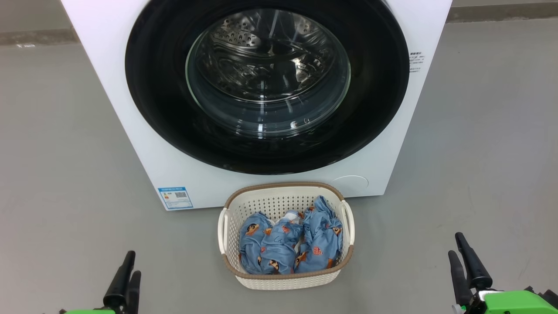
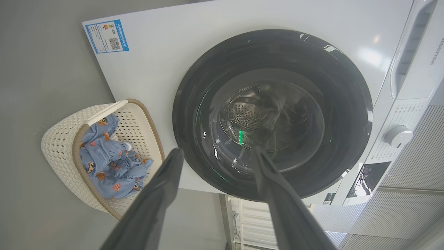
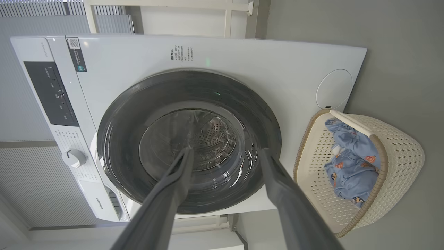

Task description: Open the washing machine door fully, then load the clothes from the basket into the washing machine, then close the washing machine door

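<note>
The white washing machine [image 1: 104, 65] stands ahead with its round black door [image 1: 157, 96] shut flat against the front; the steel drum shows through the glass porthole. The cream basket [image 1: 283, 186] sits on the floor just before the machine, holding light blue printed clothes [image 1: 287, 244]. My left gripper [image 1: 133, 263] rests low at the left and my right gripper [image 1: 455, 244] low at the right, both well short of the basket. In the left wrist view, the left gripper [image 2: 218, 151] is open and empty, facing the door [image 2: 312, 86]. The right gripper [image 3: 227, 151] is likewise open and empty before the door [image 3: 138, 111].
Grey floor [image 1: 56, 174] spreads on both sides of the machine and basket. A blue label sticker [image 1: 175, 197] and a round cover [image 1: 350, 185] mark the machine's lower front. A control knob [image 3: 74, 158] and a dark panel [image 3: 52, 93] sit along its top.
</note>
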`<state>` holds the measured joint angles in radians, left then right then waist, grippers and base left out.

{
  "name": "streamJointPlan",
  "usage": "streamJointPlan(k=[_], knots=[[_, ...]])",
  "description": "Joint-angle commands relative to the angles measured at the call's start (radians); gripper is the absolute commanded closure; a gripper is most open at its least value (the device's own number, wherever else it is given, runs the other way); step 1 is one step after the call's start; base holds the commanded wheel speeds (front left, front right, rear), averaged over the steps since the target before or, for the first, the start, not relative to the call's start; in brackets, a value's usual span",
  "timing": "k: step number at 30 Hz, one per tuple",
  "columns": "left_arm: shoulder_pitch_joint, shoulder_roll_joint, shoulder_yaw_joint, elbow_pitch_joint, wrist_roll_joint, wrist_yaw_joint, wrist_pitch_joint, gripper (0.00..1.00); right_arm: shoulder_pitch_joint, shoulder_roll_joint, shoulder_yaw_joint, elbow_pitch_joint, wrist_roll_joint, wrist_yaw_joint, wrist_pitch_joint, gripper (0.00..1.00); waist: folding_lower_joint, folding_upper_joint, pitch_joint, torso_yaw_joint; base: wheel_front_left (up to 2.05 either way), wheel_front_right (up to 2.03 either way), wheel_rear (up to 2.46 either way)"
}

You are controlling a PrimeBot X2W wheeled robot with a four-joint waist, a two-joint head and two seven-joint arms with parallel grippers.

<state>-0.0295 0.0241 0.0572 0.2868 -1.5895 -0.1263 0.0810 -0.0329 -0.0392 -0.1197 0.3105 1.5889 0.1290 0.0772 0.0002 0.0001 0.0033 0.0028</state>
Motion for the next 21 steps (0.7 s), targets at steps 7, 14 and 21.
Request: streamJointPlan(k=[7,14,21], knots=[[-0.025,0.027,0.001,-0.045,0.086,-0.002,-0.028,0.0,-0.03,-0.029,0.025,-0.028,-0.096,0.0,-0.026,0.0,-0.0002,-0.0001,0.001,0.002,0.0,0.0,0.0],[-0.022,0.032,-0.007,-0.057,0.198,-0.002,-0.048,0.0,-0.034,-0.042,0.051,-0.027,-0.201,0.0,-0.047,0.0,-0.0002,-0.0001,0.0,0.004,0.0,0.0,0.0],[-0.017,0.033,-0.012,-0.066,0.315,-0.002,-0.069,0.0,-0.036,-0.051,0.068,-0.019,-0.304,0.0,-0.067,0.0,-0.0002,-0.0001,-0.001,0.006,0.0,0.0,0.0]])
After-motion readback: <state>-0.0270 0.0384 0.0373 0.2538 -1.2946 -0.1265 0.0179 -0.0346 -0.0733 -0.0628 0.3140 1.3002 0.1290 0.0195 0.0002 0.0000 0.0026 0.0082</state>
